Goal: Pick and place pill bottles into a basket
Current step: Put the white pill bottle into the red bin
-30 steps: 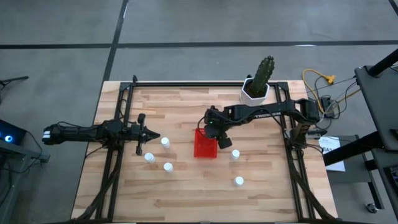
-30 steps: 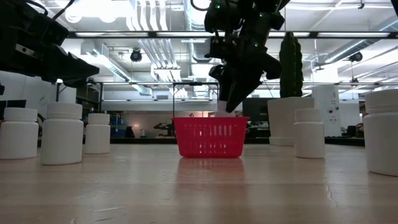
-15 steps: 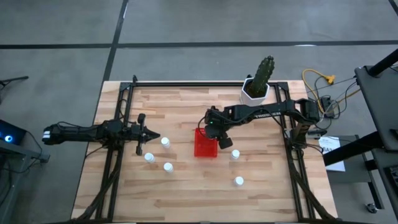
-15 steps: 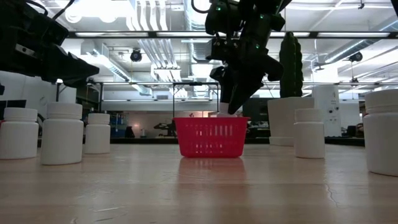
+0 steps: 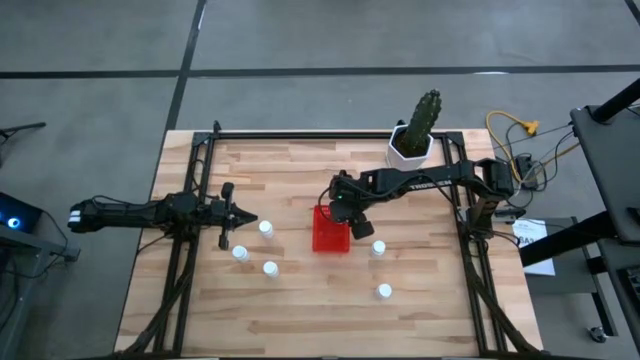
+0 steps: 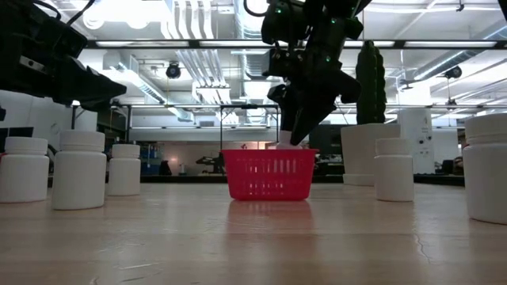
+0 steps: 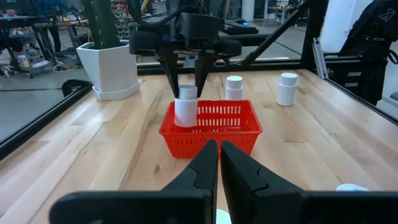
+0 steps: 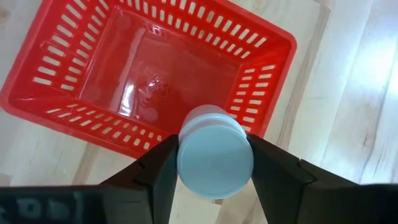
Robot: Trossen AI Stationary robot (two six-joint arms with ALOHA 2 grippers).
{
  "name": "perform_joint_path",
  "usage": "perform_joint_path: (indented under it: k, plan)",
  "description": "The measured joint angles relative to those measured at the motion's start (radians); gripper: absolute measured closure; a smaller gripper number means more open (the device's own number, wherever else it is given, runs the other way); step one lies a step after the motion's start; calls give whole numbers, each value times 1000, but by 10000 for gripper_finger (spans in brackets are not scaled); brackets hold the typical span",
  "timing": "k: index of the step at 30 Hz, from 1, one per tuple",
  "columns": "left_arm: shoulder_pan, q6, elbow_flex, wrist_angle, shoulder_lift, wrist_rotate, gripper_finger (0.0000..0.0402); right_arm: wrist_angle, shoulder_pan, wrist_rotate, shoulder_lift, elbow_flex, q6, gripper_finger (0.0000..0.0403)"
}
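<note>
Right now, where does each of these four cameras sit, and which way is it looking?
High: overhead, straight down; both arms over the wooden table.
Low: table height; small red slotted plastic basket.
Left wrist: behind shut left gripper, facing the basket.
Right wrist: above right gripper gripping a small white capped pill bottle.
All share the basket.

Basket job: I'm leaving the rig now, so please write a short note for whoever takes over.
Right gripper holds one pill bottle between its fingers over the red basket, at its rim; not yet let go.
Left gripper is shut, empty, parked near the left-hand bottles.
Basket is otherwise empty.
Still on the table: three bottles on the left, two on the right.
Left to do: drop this bottle, then fetch the other five.
</note>
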Motion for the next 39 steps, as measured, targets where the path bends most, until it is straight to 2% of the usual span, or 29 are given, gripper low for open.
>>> perform_joint_path:
  k: [11,23,32,39]
  plan:
    - [0,0,0,0,0,0,400,0,0,12,0,0,6,211]
    - [0,0,0,0,0,0,400,-3,2,12,0,3,2,211]
    - [0,0,0,0,0,0,400,-9,37,10,-3,53,4,211]
    - [0,0,0,0,0,0,400,-89,67,-16,-5,59,29,211]
